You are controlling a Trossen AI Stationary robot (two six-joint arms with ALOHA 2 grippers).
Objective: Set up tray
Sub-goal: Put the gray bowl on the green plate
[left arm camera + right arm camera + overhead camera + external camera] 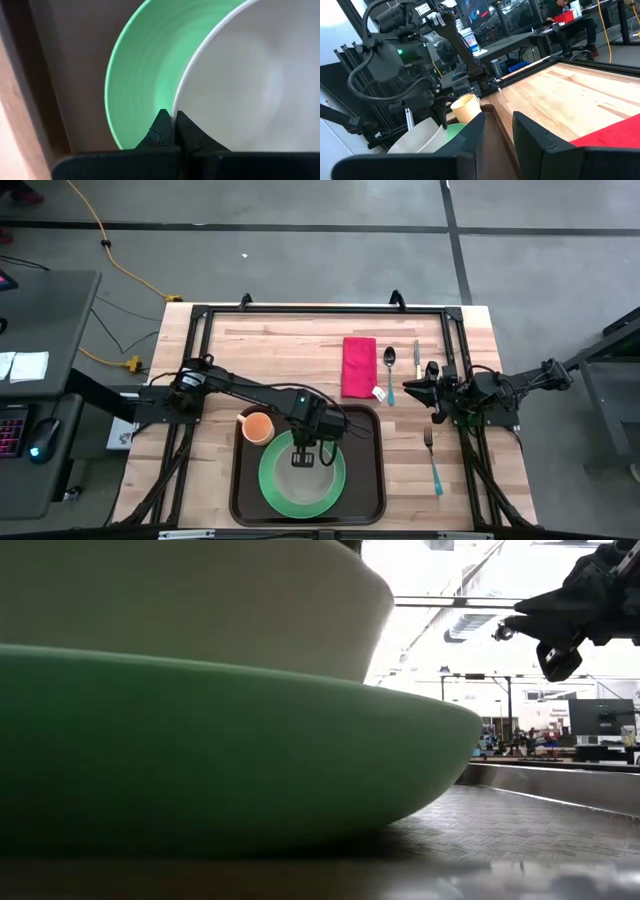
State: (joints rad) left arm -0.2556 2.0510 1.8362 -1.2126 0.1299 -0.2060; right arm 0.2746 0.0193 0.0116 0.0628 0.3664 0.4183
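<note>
Tray (370,480) under left gripper (173,119), jaws clamped on white bowl (250,80) rim; right gripper (497,122) well aside, jaws apart, empty.

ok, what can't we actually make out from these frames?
- Bowl: high view, hidden under the left gripper; low view, top cut off by the edge.
- Tray and green plate: left wrist view shows only parts.
- Fork, spoon: too small for detail.
- Right gripper: empty jaws, waiting at the right edge.
</note>
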